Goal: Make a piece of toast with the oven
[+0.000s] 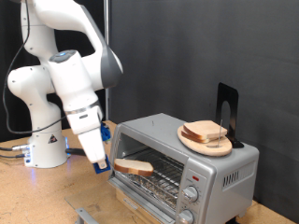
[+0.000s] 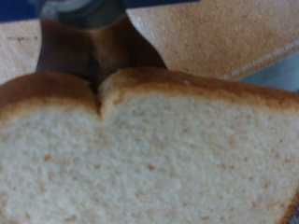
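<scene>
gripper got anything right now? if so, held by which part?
Yes: the gripper holds a spatula by its blue grip block at the exterior view's left, with the slice of toast roughly flat at the open front of the oven. The wrist view shows mostly bread.

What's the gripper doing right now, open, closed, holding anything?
Gripper: closed on the blue grip block of the spatula that carries the slice of bread, holding it at the open toaster oven, over its wire rack.

Brushed silver metal oven [image 1: 220, 159], porous matt toast [image 1: 135, 167], wooden plate [image 1: 192, 140]
</scene>
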Action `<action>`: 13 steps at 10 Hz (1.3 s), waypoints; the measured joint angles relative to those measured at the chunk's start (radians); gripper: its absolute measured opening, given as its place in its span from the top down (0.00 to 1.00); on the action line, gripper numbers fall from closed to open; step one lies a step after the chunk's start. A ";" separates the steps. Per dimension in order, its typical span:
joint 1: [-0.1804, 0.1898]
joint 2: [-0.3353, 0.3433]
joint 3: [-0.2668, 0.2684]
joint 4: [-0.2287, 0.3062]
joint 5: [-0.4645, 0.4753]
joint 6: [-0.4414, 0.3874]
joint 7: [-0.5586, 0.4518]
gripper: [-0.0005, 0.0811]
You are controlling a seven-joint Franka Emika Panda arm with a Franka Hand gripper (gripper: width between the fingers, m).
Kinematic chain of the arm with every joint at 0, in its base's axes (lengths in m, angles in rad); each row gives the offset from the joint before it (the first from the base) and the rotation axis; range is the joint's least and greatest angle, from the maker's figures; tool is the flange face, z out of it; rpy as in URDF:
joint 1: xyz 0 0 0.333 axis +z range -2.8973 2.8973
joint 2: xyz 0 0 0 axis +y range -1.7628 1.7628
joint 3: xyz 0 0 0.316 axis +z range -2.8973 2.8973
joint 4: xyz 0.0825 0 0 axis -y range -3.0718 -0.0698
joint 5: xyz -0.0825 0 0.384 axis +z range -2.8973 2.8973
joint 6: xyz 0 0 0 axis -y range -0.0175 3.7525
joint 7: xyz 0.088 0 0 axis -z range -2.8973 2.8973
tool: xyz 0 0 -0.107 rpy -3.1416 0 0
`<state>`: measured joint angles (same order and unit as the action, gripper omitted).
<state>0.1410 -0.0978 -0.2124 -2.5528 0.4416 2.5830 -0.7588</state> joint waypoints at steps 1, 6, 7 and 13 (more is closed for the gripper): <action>0.004 0.000 0.023 -0.002 -0.032 0.017 0.053 0.40; 0.004 -0.013 0.119 -0.035 -0.345 0.142 0.283 0.40; 0.005 -0.025 0.127 -0.037 -0.350 0.142 0.282 0.40; 0.004 -0.099 0.144 -0.093 -0.383 0.131 0.298 0.40</action>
<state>0.1446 -0.1969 -0.0687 -2.6457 0.0582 2.7138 -0.4607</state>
